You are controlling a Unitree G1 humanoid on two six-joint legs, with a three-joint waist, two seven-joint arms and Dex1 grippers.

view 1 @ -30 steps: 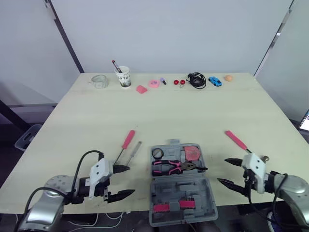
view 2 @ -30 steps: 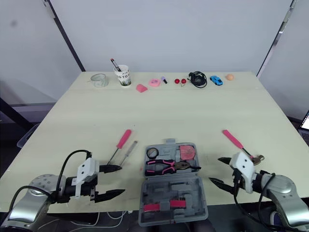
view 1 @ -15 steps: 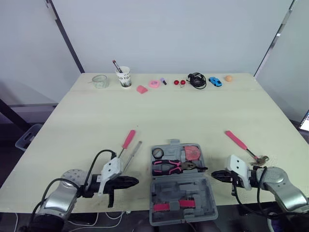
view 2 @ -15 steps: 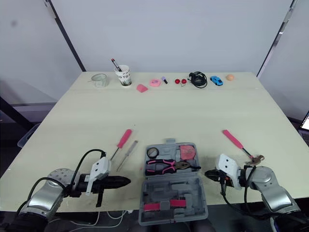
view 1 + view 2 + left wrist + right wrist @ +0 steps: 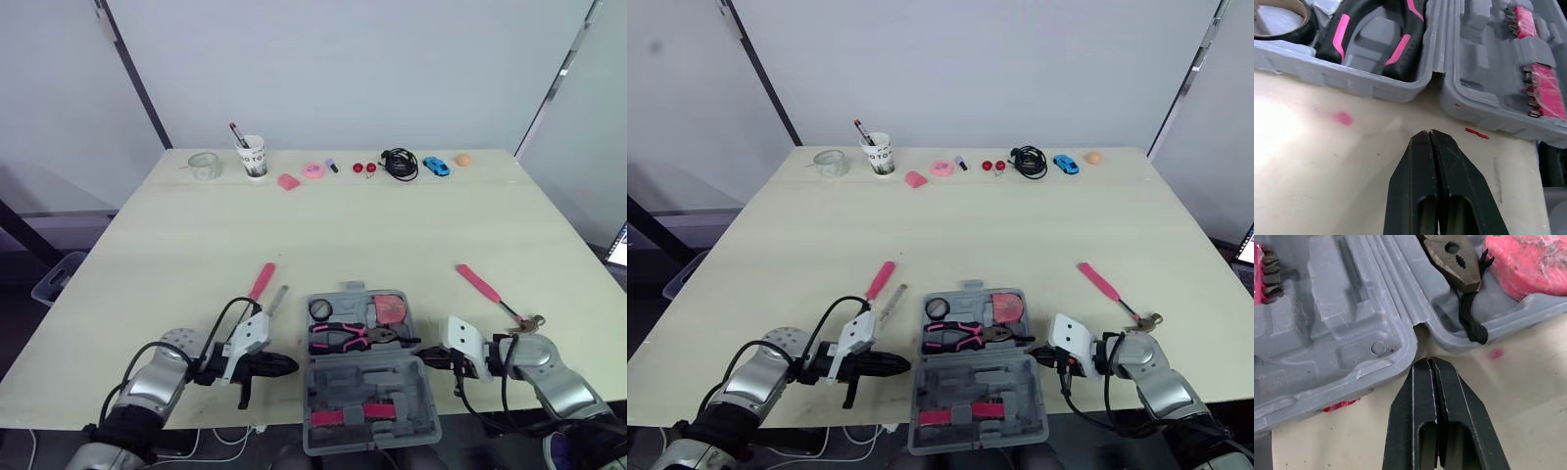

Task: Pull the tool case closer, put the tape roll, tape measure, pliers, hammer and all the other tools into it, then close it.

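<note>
Flanking the open tool case (image 5: 372, 380) on the surface (image 5: 343, 225), left pincer (image 5: 1428, 133) and right pincer (image 5: 1428, 360) are both pressed together, empty.

Robot test lab or similar bench room. Bare pale table (image 5: 392, 225) against plain white wall panels (image 5: 343, 69), slanted black struts (image 5: 132, 78) on both sides. Far edge holds 1 row of unrelated props: paper cup (image 5: 253, 157) with pens, glass jar (image 5: 202, 164), coiled black cable (image 5: 399, 162), blue toy car (image 5: 436, 164), orange ball (image 5: 462, 158).
</note>
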